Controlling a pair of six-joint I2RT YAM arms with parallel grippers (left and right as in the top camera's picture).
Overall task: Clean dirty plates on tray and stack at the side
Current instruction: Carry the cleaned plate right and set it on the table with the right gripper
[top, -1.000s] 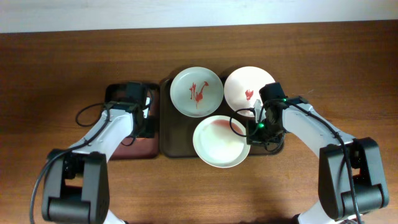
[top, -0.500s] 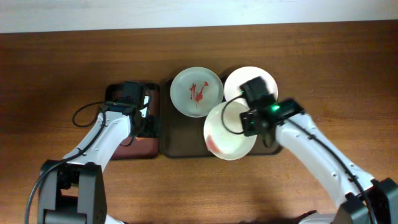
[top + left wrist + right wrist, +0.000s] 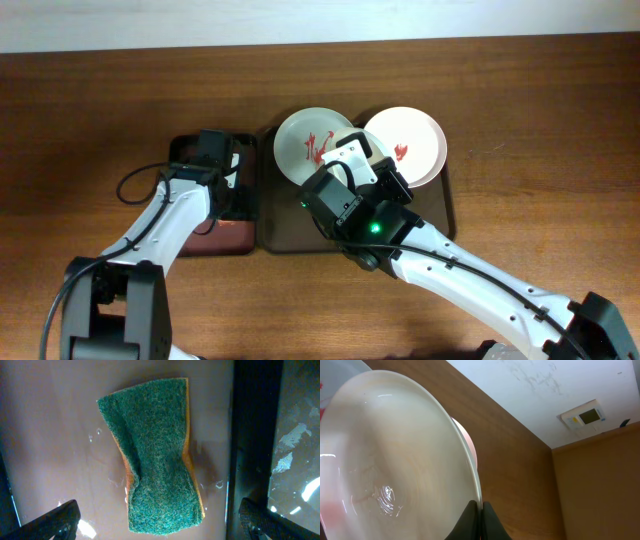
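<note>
Above the tray (image 3: 285, 225), the right gripper (image 3: 480, 510), pinching one plate (image 3: 395, 460) by its rim, has lifted it upright, while the left gripper (image 3: 157, 522) hangs spread over the sponge (image 3: 155, 455).

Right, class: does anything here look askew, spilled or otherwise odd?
One plate stands nearly on edge, clamped at its rim by the right pincer, while the red-smeared pale green plate and white plate lie flat on the tray. The sponge is kinked at its middle, with water drops around it.
</note>
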